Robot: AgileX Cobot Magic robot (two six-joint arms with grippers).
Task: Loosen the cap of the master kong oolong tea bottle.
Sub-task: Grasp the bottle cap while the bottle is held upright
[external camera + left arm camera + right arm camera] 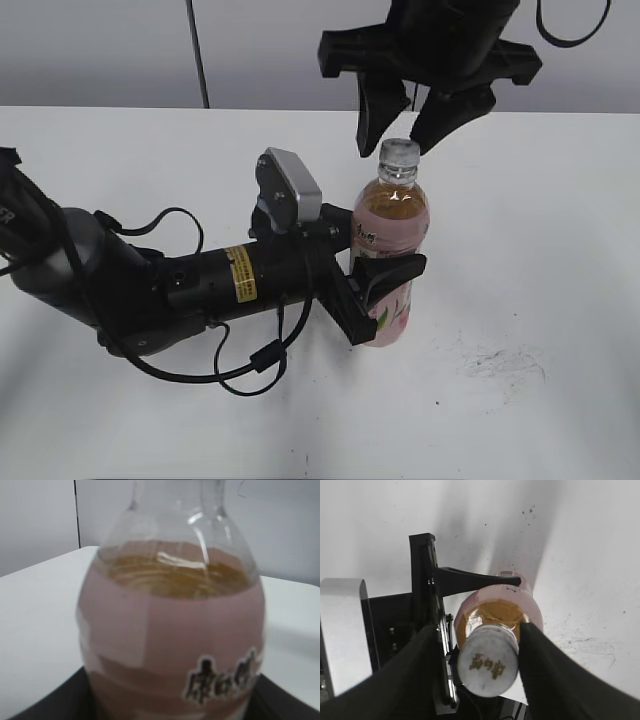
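The cap (400, 152) sits on the neck of the master kong oolong tea bottle (390, 225), a little right of centre in the exterior view, and as far as the pictures show it is fully seated: no gap or tilt is visible. In the right wrist view its white top with a dark mark (487, 666) shows at lower centre, between two black fingers.

The bottle stands upright on the white tabletop (540, 260). The left tool (385, 275) comes in from the left of the exterior frame and is clamped around the labelled body, one finger crossing the front of the label; the left wrist view is filled by the pink label and amber tea, which fits a tight hold.

The right tool (398, 125) hangs from the upper edge of the frame with its fingers spread to either side of the cap. One fingertip looks close to the rim, but I cannot tell whether either touches it; it reads as not yet closed.

So the bracing seems done. Left to do, by my judgement: closing on the cap and twisting it loose.

A scuffed mark (505, 362) lies on the tabletop to the lower right.
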